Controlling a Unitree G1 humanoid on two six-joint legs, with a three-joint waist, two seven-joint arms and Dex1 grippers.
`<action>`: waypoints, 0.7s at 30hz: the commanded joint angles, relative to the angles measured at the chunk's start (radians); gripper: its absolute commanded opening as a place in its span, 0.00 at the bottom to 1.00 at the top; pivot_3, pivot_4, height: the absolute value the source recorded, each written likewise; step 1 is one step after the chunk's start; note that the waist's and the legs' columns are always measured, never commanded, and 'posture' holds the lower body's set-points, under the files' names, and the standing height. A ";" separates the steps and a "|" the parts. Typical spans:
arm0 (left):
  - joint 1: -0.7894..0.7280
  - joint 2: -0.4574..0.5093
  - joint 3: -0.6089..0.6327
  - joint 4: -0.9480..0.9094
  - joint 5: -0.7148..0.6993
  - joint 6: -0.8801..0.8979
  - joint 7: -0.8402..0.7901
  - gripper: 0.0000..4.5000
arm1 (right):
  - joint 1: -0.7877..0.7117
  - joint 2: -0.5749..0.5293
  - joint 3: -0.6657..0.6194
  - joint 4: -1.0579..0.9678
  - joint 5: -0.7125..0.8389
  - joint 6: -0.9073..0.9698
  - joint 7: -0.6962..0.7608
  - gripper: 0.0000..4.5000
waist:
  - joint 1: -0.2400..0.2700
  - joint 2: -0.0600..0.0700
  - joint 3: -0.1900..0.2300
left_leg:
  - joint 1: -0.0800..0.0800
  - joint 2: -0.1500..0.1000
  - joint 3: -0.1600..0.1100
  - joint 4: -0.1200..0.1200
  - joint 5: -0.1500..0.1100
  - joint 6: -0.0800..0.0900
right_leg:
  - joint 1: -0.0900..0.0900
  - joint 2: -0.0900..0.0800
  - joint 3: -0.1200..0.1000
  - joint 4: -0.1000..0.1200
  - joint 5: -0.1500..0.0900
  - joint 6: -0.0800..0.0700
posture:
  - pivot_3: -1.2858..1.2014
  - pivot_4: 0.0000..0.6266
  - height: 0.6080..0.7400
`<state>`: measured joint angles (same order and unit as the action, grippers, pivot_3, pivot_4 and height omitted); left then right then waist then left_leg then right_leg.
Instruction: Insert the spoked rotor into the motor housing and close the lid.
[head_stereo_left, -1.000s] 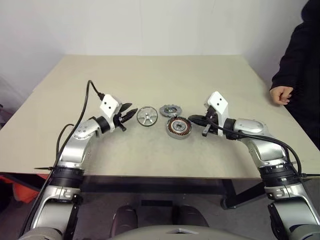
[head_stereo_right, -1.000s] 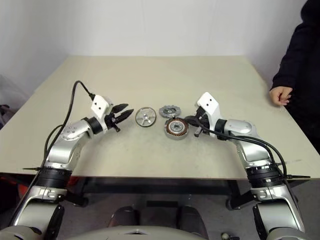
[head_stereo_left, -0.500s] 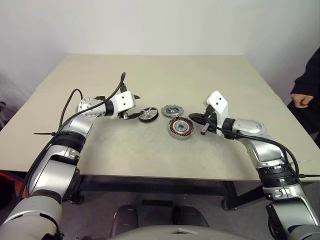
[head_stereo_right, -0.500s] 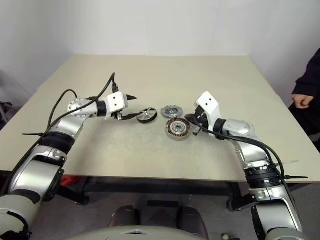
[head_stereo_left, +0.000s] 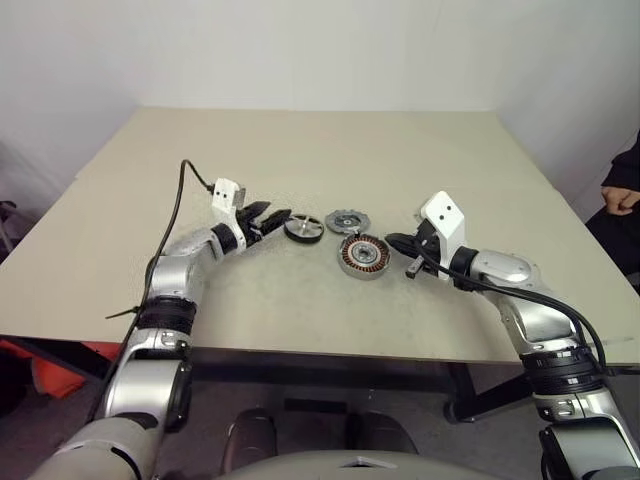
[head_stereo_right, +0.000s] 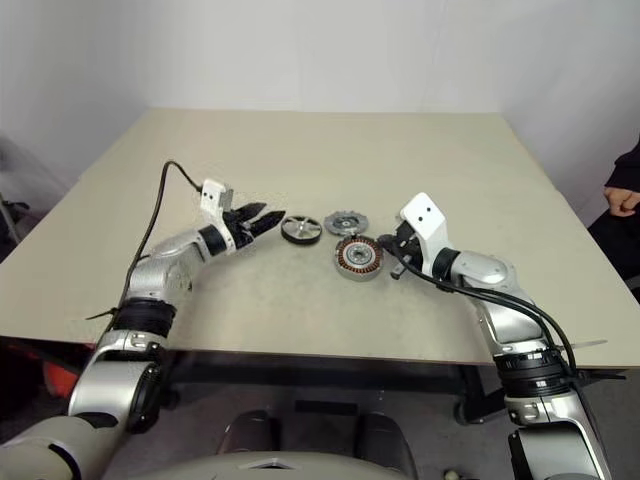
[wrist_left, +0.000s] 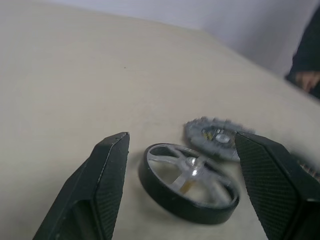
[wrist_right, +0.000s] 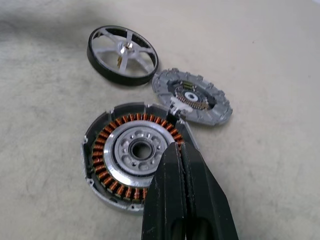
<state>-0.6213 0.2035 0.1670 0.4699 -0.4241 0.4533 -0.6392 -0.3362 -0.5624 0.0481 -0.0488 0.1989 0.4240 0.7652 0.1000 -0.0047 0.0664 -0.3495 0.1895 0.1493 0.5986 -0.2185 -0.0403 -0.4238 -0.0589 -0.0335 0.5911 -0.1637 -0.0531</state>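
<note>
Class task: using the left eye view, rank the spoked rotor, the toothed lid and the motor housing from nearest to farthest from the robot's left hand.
1. spoked rotor, just beyond the open left hand.
2. toothed lid, past the rotor.
3. motor housing, farthest, beside the right hand.

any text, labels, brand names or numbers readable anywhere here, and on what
None can be read.
Motor housing: no legible marking.
Spoked rotor: bare metal, no text.
Toothed lid: hub detail too small to tell whether it is lettering.
Gripper camera blocks: dark dots, no writing.
</note>
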 joint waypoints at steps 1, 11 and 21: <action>-0.025 -0.041 0.083 -0.081 -0.099 0.109 0.113 0.78 | -0.046 -0.011 -0.013 -0.010 0.007 -0.009 0.010 0.00 | -0.001 0.000 0.000 | 0.000 0.000 0.000 0.000 0.000 0.000 | 0.000 0.000 0.000 0.000 -0.001 0.001 | 0.52 0.00 1.00; 0.004 -0.138 0.216 -0.104 -0.214 0.291 0.382 0.78 | -0.074 -0.004 -0.008 0.021 -0.006 -0.018 0.012 0.00 | -0.001 0.000 0.000 | -0.002 -0.001 0.000 0.000 -0.001 0.002 | 0.000 0.000 -0.002 -0.002 -0.002 0.003 | 0.52 0.00 1.00; -0.038 -0.166 0.253 -0.048 -0.293 0.448 0.433 0.78 | -0.091 0.008 -0.011 0.034 -0.014 -0.026 0.005 0.00 | -0.001 0.000 0.000 | -0.001 -0.001 0.000 0.000 -0.001 0.002 | 0.000 0.000 -0.003 -0.003 -0.002 0.004 | 0.52 0.00 1.00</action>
<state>-0.6234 0.0418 0.4090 0.4293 -0.6845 0.8842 -0.2075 -0.3987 -0.5542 0.0496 -0.0024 0.1805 0.4180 0.7780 0.0992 -0.0050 0.0664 -0.3510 0.1885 0.1489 0.5988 -0.2194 -0.0382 -0.4236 -0.0586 -0.0364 0.5883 -0.1659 -0.0494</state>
